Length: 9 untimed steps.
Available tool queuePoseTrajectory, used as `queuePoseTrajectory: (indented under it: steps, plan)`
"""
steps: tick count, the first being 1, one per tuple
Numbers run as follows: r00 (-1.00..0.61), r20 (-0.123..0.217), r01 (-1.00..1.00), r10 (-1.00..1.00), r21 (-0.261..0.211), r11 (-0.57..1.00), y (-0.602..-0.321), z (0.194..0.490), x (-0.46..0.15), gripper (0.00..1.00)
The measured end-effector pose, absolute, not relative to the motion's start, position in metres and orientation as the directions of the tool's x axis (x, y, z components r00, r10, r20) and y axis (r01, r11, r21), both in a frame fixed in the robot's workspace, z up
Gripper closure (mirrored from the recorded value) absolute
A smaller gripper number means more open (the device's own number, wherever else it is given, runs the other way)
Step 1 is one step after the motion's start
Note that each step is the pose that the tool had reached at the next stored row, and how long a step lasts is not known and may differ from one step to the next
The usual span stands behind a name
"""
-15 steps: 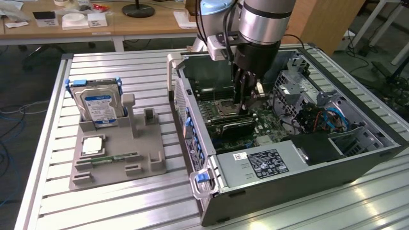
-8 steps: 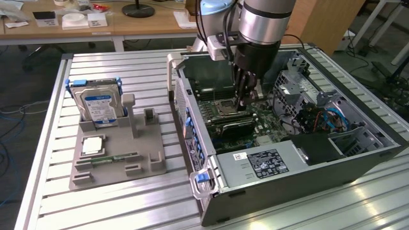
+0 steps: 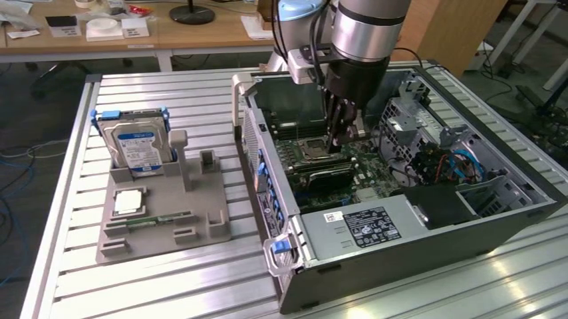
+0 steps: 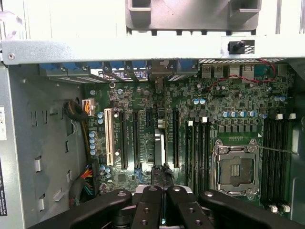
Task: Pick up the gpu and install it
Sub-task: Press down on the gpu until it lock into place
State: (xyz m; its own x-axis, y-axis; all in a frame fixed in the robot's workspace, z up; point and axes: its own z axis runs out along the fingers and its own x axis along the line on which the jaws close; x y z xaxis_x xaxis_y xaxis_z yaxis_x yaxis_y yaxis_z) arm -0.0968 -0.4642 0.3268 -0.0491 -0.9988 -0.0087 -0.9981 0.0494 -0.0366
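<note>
The gpu (image 3: 321, 176) is a dark card standing on edge in a motherboard slot inside the open computer case (image 3: 400, 266). In the wrist view the gpu (image 4: 159, 148) shows as a thin grey strip between the long black slots. My gripper (image 3: 340, 143) reaches down into the case, just above the card's top edge. The gripper (image 4: 161, 177) is shut, its black fingers (image 4: 148, 200) pressed together with nothing visible between them. Whether the tips touch the card is unclear.
An empty CPU socket (image 4: 237, 169) and memory slots (image 4: 274, 152) lie beside the card. Left of the case, a grey holder (image 3: 209, 229) carries a blue-labelled hard drive (image 3: 138, 143), a processor chip (image 3: 129, 199) and a green memory stick (image 3: 159, 218). The drive cage (image 3: 417, 123) walls in the exterior view's right.
</note>
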Motion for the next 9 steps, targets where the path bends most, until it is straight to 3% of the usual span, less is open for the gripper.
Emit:
queuePoseTrajectory:
  steps: [9]
  plan:
    - [-0.049, -0.009, -0.998, -0.999, -0.037, 0.049, -0.4592, 0.3253, -0.0967, 0.89]
